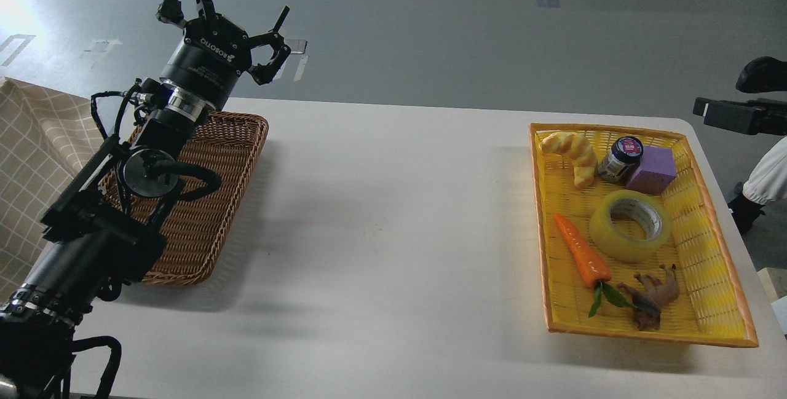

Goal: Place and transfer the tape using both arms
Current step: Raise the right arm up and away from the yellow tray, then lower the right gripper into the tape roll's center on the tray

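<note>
The tape [630,225], a wide translucent yellow roll with a grey-white core, lies flat in the yellow basket [707,245] on the right side of the white table [393,214]. My left gripper [226,15] is open and empty. It is raised above the far end of a brown wicker basket [212,202] at the table's left, far from the tape. My right gripper is partly in view at the right edge.
In the yellow basket with the tape lie a carrot [581,251], a croissant [575,154], a small jar [620,158], a purple block [655,169] and a brown animal figure [655,294]. A person's white sleeve [771,174] and part of my right gripper are at the right edge.
</note>
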